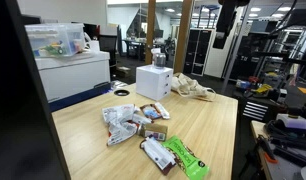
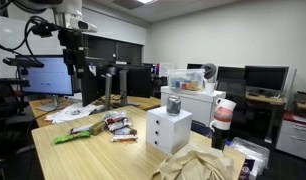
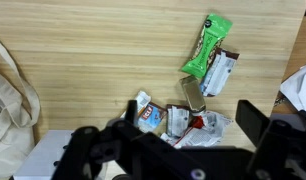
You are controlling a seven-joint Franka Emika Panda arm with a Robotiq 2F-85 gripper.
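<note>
My gripper [image 3: 173,135] is open and empty, hanging high above a wooden table [image 3: 83,40]. It shows at the top of both exterior views [image 1: 225,30] [image 2: 73,58]. Straight below it lies a pile of snack packets [image 3: 178,120], with a brown bar [image 3: 193,95] and a blue-labelled packet [image 3: 145,112]. A green packet [image 3: 208,45] lies beyond them next to a white wrapper [image 3: 223,72]. The pile shows in both exterior views [image 1: 133,122] [image 2: 113,125], as does the green packet [image 1: 183,156] [image 2: 78,132].
A white box [image 1: 153,82] [image 2: 168,130] with a can [image 1: 159,62] [image 2: 174,104] on top stands on the table, its corner in the wrist view [image 3: 38,160]. A beige cloth bag [image 1: 195,90] [image 2: 198,165] [image 3: 8,90] lies beside it. Desks, monitors and a storage bin [image 1: 55,40] surround the table.
</note>
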